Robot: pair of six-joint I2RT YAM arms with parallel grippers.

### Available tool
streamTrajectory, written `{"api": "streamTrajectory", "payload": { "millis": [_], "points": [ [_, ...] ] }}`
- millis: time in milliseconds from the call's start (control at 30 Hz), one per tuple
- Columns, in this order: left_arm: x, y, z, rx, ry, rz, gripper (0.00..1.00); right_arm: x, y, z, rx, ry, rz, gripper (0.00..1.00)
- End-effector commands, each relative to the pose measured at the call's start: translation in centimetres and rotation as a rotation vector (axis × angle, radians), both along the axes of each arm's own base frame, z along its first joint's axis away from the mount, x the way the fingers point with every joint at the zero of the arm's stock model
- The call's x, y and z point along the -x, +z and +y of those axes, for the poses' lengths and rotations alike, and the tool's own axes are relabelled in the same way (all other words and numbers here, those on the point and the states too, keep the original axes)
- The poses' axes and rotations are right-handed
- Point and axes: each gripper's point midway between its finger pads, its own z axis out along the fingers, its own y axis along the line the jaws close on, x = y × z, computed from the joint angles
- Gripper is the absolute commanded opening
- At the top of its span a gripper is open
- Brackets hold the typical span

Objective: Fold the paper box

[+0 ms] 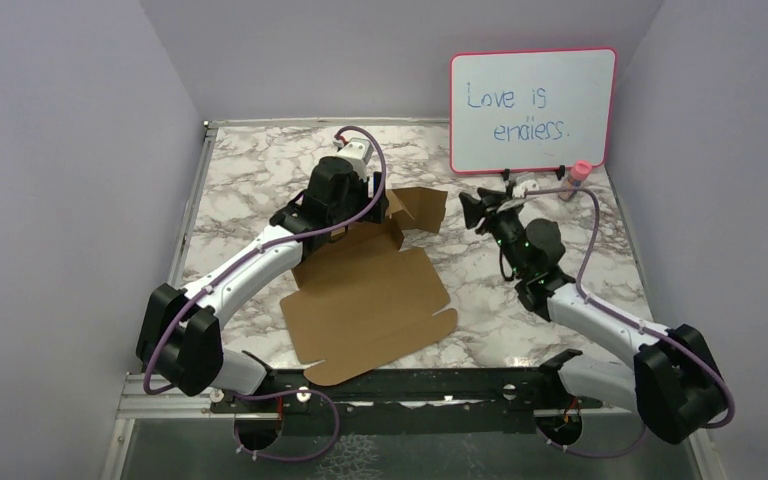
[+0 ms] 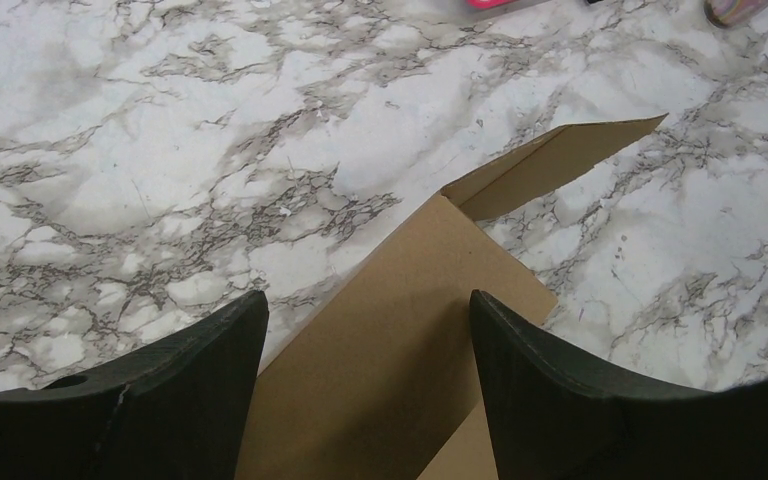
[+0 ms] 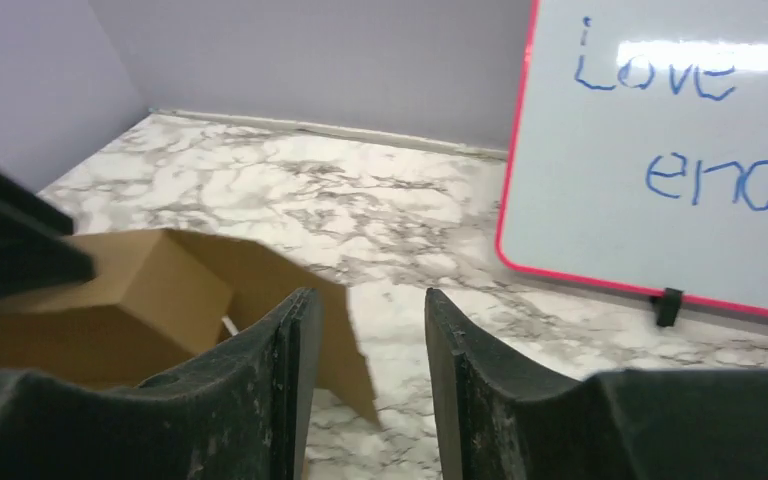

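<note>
The flat brown corrugated cardboard paper box (image 1: pixel 370 300) lies on your marble bench (image 1: pixel 250 180) near-left of the pink-framed whiteboard (image 1: pixel 532 110), long axis pointing toward it, its raised far flap below your wide-spread left pincer (image 2: pixel 367 300), the nearer one, while the narrowly parted, empty right pincer (image 3: pixel 365 300) sits on the whiteboard side.

Brown paper box (image 1: pixel 375 295) lies mostly flat, far flaps raised.

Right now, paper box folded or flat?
Mostly flat: the paper box lies spread on the table; only its far flaps stand raised.
</note>
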Motion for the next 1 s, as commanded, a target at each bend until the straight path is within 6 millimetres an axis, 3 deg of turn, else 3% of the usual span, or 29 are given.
{"api": "streamTrajectory", "payload": {
  "millis": [0,233,400,600,800,967],
  "points": [
    [0.1,-0.5,-0.3,0.004,-0.021,0.015,0.74,-3.1,-0.1,-0.7,0.034,0.086,0.066,0.49],
    [0.1,-0.4,-0.2,0.005,-0.022,0.013,0.74,-8.6,-2.9,-1.2,0.138,0.243,0.133,0.60],
    [0.1,-0.5,-0.2,0.010,-0.018,0.014,0.74,-10.6,-4.7,0.8,0.188,0.402,0.121,0.60],
    [0.4,-0.7,-0.6,0.033,-0.036,0.028,0.74,-9.0,-6.7,3.8,0.163,0.660,0.208,0.58],
    [0.4,-0.8,-0.6,0.045,-0.029,0.030,0.74,-6.6,-8.6,5.2,0.143,0.789,0.283,0.58],
    [0.3,-1.0,-0.5,0.052,-0.012,0.036,0.74,-4.7,-8.4,6.0,0.115,0.841,0.307,0.58]
  ]
}}
